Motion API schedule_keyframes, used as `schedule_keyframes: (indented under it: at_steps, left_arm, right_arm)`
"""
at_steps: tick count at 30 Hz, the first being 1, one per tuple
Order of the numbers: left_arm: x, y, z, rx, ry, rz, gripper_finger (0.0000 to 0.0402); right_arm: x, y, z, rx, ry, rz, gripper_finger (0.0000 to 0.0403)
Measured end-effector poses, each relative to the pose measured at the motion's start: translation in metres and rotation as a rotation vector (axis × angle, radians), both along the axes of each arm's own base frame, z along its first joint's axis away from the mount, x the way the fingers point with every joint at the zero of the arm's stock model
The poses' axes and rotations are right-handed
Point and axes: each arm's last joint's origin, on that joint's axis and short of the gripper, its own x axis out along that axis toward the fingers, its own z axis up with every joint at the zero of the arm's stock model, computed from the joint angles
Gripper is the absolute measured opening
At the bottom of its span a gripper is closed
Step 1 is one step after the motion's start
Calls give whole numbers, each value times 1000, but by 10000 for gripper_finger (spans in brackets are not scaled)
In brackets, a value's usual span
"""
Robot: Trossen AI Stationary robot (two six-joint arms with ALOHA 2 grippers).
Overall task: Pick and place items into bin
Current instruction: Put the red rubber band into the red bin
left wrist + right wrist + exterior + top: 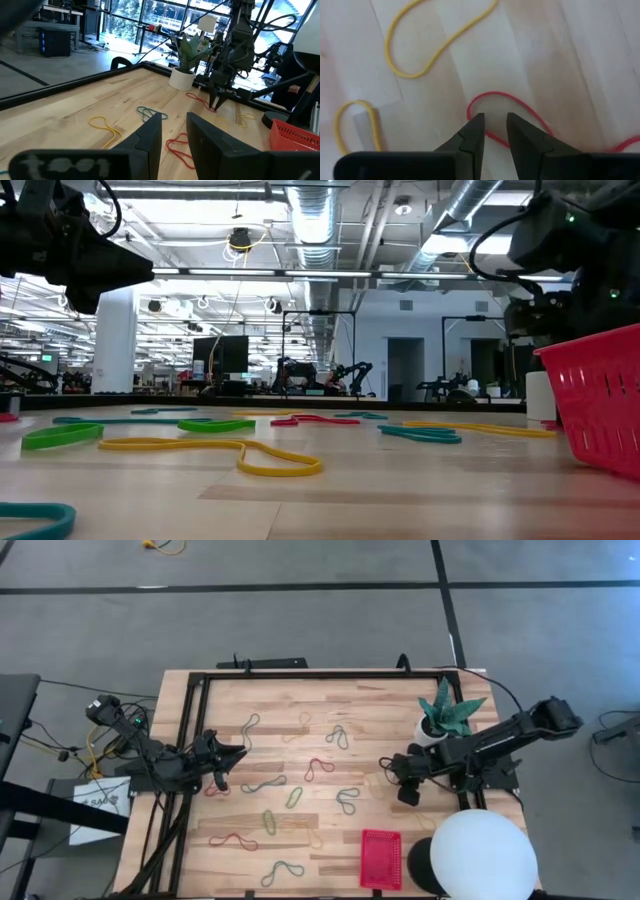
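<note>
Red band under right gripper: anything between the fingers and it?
Nothing visible. The right gripper is open, straddling the red band on bare table; the yellow bands lie clear to the side.

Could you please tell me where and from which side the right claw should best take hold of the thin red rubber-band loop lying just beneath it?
Grip the curved end of the thin red rubber-band loop, coming straight down from above. It lies flat on the pale wooden table, so only a top approach with one finger either side of the strand gets under it. The right claw is open and nearly straddling it.
</note>
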Motion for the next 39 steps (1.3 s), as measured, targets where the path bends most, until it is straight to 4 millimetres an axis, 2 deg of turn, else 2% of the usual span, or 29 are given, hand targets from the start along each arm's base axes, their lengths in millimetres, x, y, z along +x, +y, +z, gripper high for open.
schedule_keyframes:
  at_steps: [5, 13, 18, 26, 34, 39]
  left_arm:
    - [0, 0, 0, 0, 0, 0, 80]
    - [0, 0, 0, 0, 0, 0, 80]
    - [0, 0, -2, -7, 12, 1, 80]
    - [0, 0, -4, -18, 20, 2, 80]
    - [0, 0, -4, -20, 18, 2, 80]
    - [0, 0, -4, -21, 17, 2, 80]
  right_arm:
    - [1, 1, -2, 15, 17, 6, 77]
    - [2, 2, 15, 54, -59, 24, 77]
    - [-1, 5, 16, 53, -59, 38, 77]
    - [1, 17, 3, 32, 15, 43, 77]
    - [5, 18, -6, -40, 44, 35, 75]
    - [5, 18, -7, -55, 32, 29, 49]
